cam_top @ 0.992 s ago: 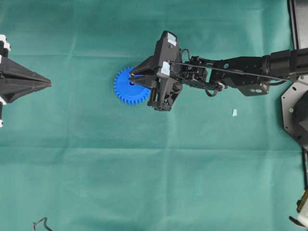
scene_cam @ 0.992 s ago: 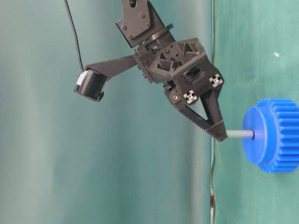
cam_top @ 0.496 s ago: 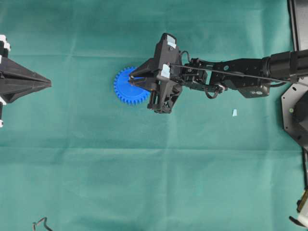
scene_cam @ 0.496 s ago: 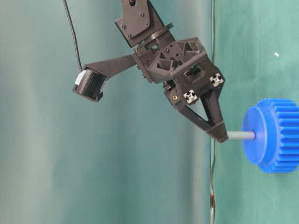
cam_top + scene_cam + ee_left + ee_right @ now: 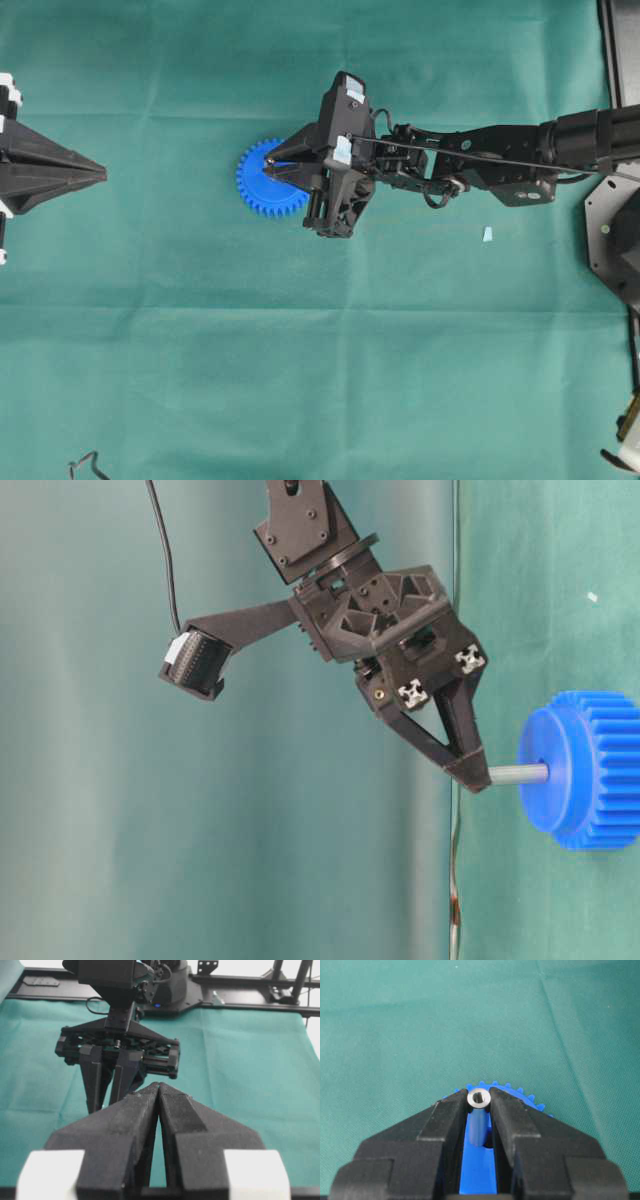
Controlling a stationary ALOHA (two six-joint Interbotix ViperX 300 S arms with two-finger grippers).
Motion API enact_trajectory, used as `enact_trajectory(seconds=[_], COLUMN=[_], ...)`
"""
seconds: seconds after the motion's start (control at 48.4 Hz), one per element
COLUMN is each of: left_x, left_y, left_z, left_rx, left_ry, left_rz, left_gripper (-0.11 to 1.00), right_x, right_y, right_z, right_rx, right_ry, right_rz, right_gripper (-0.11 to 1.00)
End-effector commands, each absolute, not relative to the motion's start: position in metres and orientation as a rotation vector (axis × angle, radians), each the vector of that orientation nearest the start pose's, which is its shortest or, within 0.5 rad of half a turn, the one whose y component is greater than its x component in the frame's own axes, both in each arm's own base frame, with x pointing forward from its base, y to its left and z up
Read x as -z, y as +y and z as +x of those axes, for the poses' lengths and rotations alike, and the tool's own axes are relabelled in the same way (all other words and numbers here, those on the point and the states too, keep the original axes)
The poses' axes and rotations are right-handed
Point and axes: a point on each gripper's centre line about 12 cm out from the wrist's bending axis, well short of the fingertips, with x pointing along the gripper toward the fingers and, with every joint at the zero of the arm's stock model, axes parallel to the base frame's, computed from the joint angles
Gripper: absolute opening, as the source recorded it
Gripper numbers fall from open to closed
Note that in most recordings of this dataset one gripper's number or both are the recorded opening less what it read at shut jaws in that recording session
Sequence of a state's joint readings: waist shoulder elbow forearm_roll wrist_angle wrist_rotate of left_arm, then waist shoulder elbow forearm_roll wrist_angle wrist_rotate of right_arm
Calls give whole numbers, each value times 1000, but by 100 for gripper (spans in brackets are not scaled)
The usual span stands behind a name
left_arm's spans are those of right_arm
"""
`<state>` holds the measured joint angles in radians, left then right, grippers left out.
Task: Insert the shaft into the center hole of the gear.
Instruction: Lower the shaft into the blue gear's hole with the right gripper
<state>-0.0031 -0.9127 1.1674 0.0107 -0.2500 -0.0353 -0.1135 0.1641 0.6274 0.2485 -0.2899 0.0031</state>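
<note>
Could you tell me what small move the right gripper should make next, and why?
Probably shift the shaft sideways to line it up with the gear's hole. The right gripper is shut on its upper end, its tip sits just beside the center hole, and most of its length is exposed.

Bright, even, seemingly overhead light; faint shadows; sharp exterior views; wrist views blur close up.

The right tool (image 5: 468,778) has tilted a little and edged closer to the gear (image 5: 585,770). Its pin (image 5: 518,774) now sits slightly lower against the gear's face.
</note>
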Motion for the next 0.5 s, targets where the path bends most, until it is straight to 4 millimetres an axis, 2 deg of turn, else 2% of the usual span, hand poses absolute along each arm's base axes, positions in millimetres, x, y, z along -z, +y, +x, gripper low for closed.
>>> enact_trajectory(seconds=[0.0, 0.124, 0.475], left_x=[-291, -291, -291], left_y=[-1, -1, -1], left_z=[210, 210, 210], left_rx=[7, 7, 7], left_ry=[-21, -20, -18], left_rz=[-22, -22, -22], left_gripper=[0, 0, 0], right_x=[-163, -170, -164], right_y=[-60, -63, -63], right_z=[419, 416, 417], right_rx=[244, 251, 254], right_ry=[429, 410, 420], right_rz=[246, 246, 252], right_gripper=[17, 17, 17])
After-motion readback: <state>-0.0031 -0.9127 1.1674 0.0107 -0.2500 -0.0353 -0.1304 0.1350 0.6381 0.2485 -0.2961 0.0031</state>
